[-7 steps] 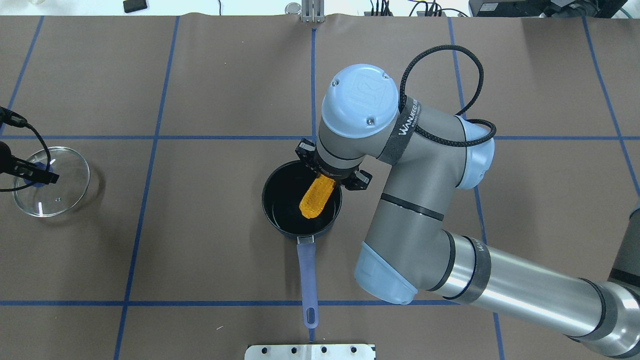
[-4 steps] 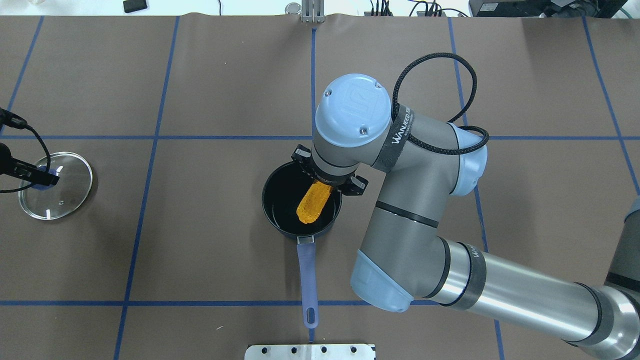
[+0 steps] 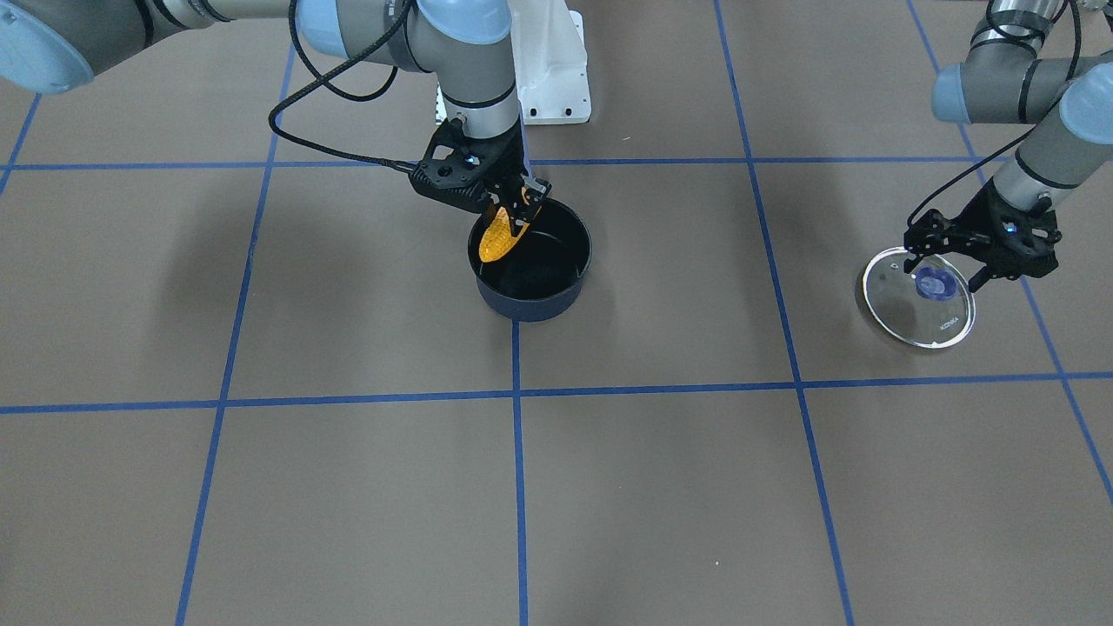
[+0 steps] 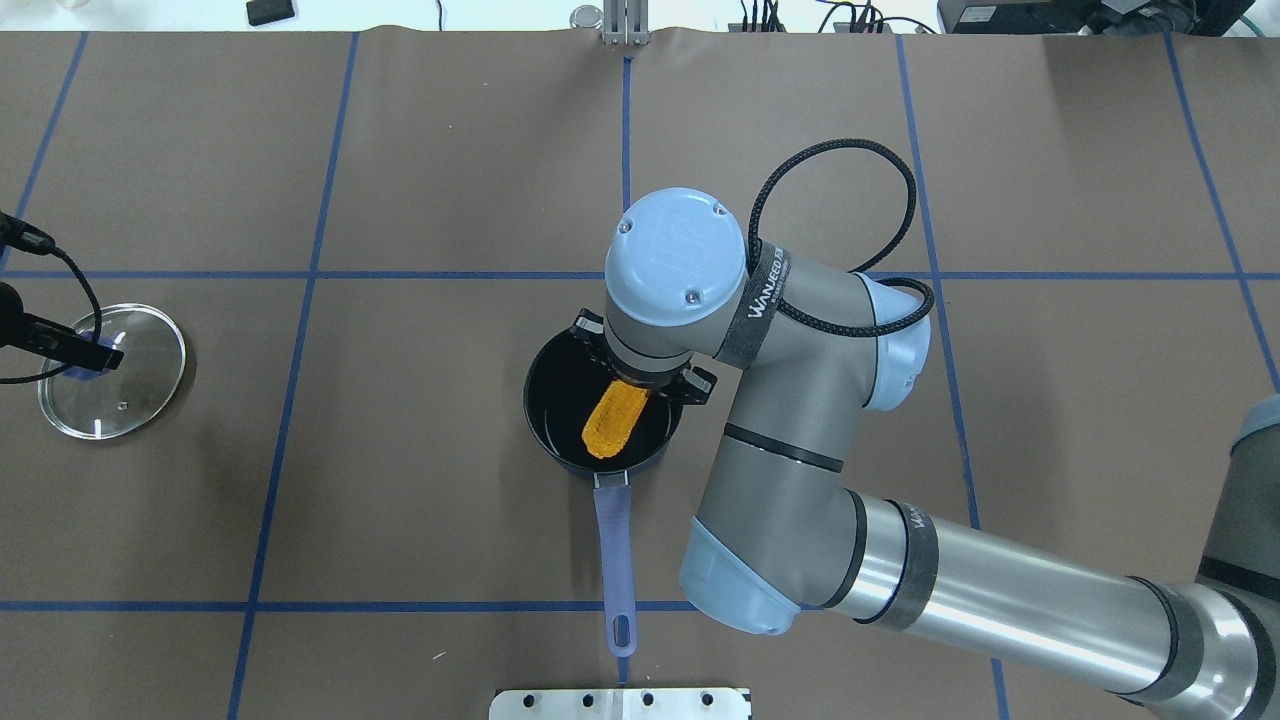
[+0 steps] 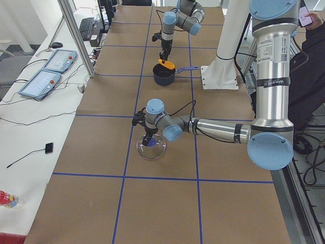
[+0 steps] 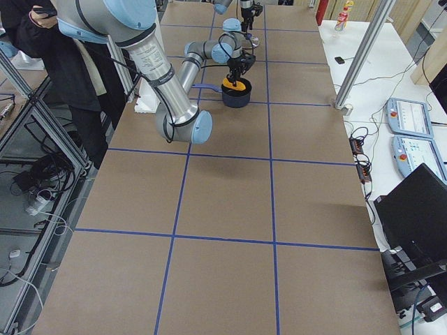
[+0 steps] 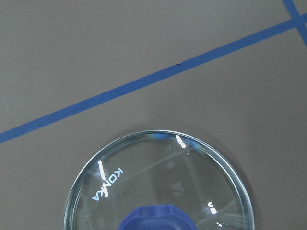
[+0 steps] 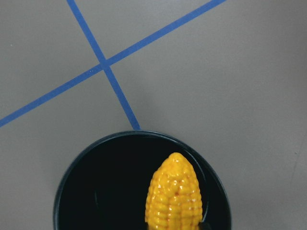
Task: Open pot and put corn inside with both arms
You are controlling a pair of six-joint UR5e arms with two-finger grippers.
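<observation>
The orange-yellow corn (image 4: 612, 430) hangs tip-down in my right gripper (image 3: 515, 213), which is shut on its thick end. The tip is inside the rim of the open dark pot (image 4: 532, 405). In the right wrist view the corn (image 8: 173, 196) stands over the pot's black interior (image 8: 96, 191). At the far left my left gripper (image 4: 88, 353) is open above the blue knob (image 3: 936, 283) of the glass lid (image 4: 125, 395). The lid lies low at the table, well apart from the pot. The left wrist view shows the lid (image 7: 158, 143) and its knob (image 7: 153, 218).
The pot's blue-purple handle (image 4: 613, 540) points toward the robot's side. A metal plate (image 4: 620, 703) sits at the near table edge. The white pedestal (image 3: 552, 69) stands behind the pot. The right arm's elbow (image 4: 750, 580) hangs right of the handle.
My right gripper has moved left and down, carrying the corn's tip deeper into the pot. My left gripper has let go of the lid.
</observation>
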